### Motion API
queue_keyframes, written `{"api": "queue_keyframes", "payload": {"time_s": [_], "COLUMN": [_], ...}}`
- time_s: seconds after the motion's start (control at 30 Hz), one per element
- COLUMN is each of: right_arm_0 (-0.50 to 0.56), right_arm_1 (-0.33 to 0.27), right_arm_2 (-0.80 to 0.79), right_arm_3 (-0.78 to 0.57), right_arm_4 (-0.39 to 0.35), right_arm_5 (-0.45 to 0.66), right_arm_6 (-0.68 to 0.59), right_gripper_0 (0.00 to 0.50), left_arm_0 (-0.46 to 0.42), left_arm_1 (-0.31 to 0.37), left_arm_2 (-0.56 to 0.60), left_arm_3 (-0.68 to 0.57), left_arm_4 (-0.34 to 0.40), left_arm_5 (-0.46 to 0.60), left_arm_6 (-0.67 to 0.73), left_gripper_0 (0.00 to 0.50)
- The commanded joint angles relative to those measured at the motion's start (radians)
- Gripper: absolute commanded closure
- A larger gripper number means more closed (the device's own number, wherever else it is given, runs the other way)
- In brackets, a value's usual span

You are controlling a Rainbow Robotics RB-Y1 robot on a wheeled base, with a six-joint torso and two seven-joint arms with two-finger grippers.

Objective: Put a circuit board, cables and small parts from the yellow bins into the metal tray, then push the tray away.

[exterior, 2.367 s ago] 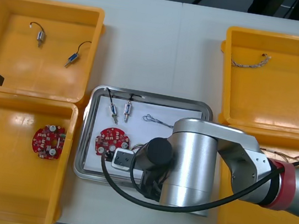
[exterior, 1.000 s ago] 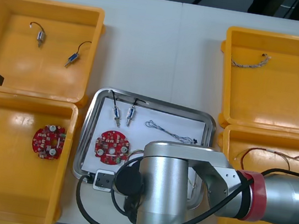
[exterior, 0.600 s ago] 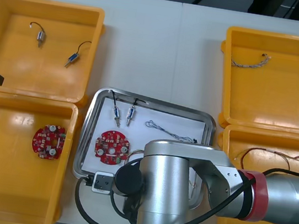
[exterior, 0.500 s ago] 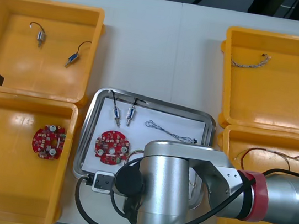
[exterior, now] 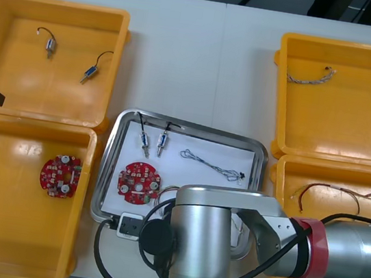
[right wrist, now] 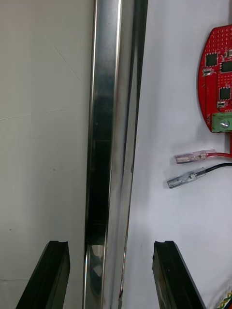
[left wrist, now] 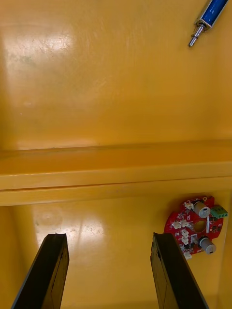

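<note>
Fingers (right wrist: 54, 275) spread empty astride the metal tray (right wrist: 104, 120) rim, our right gripper (right wrist: 110, 247) could skew it into a yellow bin (exterior: 279, 187) by pushing off-centre; left gripper (left wrist: 107, 270) waits open

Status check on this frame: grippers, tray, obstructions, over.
Right gripper open astride near rim of metal tray. Left gripper open, parked above left yellow bins. Tray holds circuit board, cables, small metal parts. Bare table ahead.

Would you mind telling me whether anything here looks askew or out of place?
The metal tray sits slightly askew between the yellow bins, its far edge slanting. The open right gripper straddles its rim; the open left gripper hangs over the left bins. Nothing is spilled.
</note>
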Motion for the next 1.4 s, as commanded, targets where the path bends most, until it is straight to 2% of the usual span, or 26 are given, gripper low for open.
{"api": "queue_keyframes", "payload": {"time_s": [0.03,0.17,0.37,0.4,0.43,0.47,0.5,0.53,0.6,0.87,1.4], "right_arm_0": [0.016,0.023,0.025,0.025,0.025,0.025,0.025,0.025,0.023,-0.012,-0.113], "right_arm_1": [0.041,0.047,0.047,0.047,0.047,0.047,0.047,0.047,0.046,0.026,-0.061], "right_arm_2": [0.021,0.036,0.036,0.038,0.038,0.036,0.038,0.036,0.036,0.036,0.036], "right_arm_3": [0.018,0.027,0.029,0.029,0.029,0.029,0.029,0.029,0.029,0.027,0.03], "right_arm_4": [0.019,0.048,0.045,0.045,0.045,0.047,0.048,0.05,0.06,0.07,0.122], "right_arm_5": [-0.013,-0.026,-0.031,-0.032,-0.032,-0.032,-0.032,-0.032,-0.032,-0.034,-0.101], "right_arm_6": [-0.035,-0.043,-0.048,-0.048,-0.049,-0.051,-0.052,-0.052,-0.054,-0.06,-0.072], "right_gripper_0": [0.0,0.0,0.0,0.062,0.208,0.287,0.287,0.484,0.5,0.5,0.5], "left_arm_0": [0.012,0.012,0.012,0.012,0.012,0.012,0.012,0.012,0.012,0.012,0.012], "left_arm_1": [-0.005,-0.005,-0.005,-0.005,-0.005,-0.005,-0.005,-0.005,-0.005,-0.005,-0.005], "left_arm_2": [0.027,0.027,0.027,0.027,0.027,0.027,0.027,0.027,0.027,0.027,0.027], "left_arm_3": [-0.033,-0.033,-0.033,-0.033,-0.033,-0.033,-0.033,-0.033,-0.033,-0.033,-0.033], "left_arm_4": [-0.009,-0.009,-0.009,-0.009,-0.009,-0.009,-0.009,-0.009,-0.009,-0.009,-0.009], "left_arm_5": [0.009,0.009,0.009,0.009,0.009,0.009,0.009,0.009,0.009,0.009,0.009], "left_arm_6": [0.044,0.044,0.044,0.044,0.044,0.044,0.044,0.044,0.044,0.044,0.044], "left_gripper_0": [0.0,0.0,0.0,0.0,0.0,0.0,0.0,0.0,0.0,0.0,0.0]}}
